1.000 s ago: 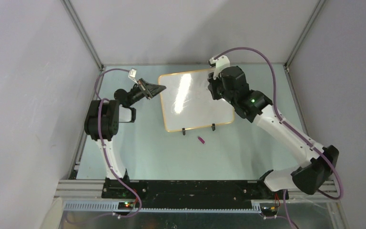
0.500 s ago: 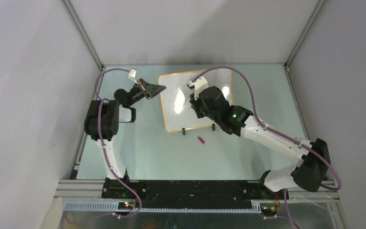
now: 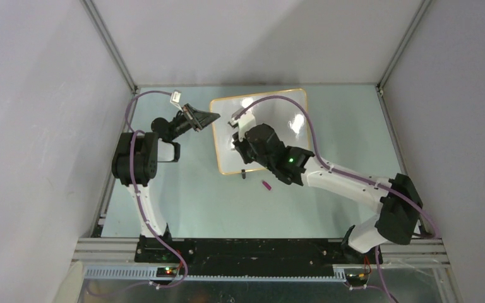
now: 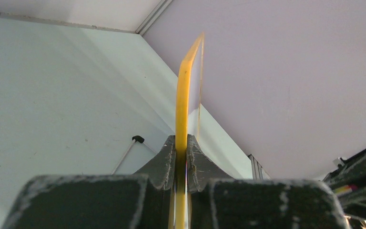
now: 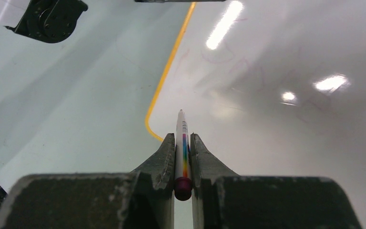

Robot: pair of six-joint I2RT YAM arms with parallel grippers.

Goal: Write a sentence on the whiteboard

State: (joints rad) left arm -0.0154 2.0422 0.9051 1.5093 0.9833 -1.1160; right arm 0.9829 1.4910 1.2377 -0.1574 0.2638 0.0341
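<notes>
The whiteboard, glossy white with a thin orange-yellow frame, is held up over the back middle of the table. My left gripper is shut on its left edge; in the left wrist view the yellow frame stands edge-on between the jaws of that gripper. My right gripper is over the board's near-left corner, shut on a white marker with a rainbow stripe. The marker's tip points at the board close to its rounded corner. Faint purplish marks show on the board's surface.
A small purple marker cap lies on the green table just in front of the board. A black clip foot of the board shows beside my right arm. Grey walls close in the left, back and right.
My right arm has swept from the board's far right edge across to its near-left corner, carrying the marker. The left gripper and the board have not moved.
</notes>
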